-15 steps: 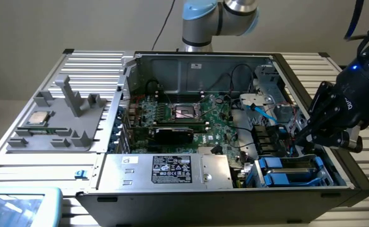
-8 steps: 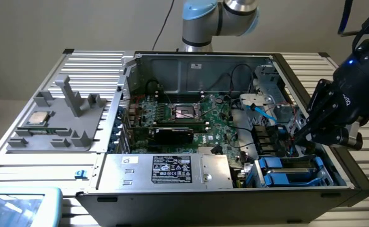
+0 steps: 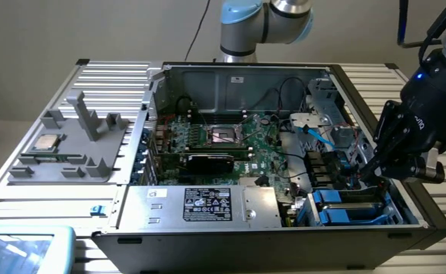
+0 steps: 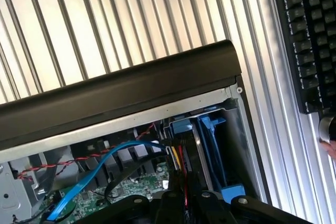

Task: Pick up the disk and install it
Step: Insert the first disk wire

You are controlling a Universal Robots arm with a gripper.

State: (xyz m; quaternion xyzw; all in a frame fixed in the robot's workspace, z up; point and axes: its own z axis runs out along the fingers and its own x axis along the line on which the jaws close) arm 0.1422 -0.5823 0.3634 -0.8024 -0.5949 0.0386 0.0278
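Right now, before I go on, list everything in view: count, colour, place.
computer case: one, black and silver, open on the table
motherboard: one, green, inside the case
power supply box: one, silver, inside the case
blue drive carriers: two, blue, case corner below the end effector
cable: one, blue, near the carriers
fixture: one, grey, exterior view's left, holding a silver chip
keyboard: one, black, beside the case
arm: one, silver and light blue, behind the case
end effector: one, black, shut, over the carriers
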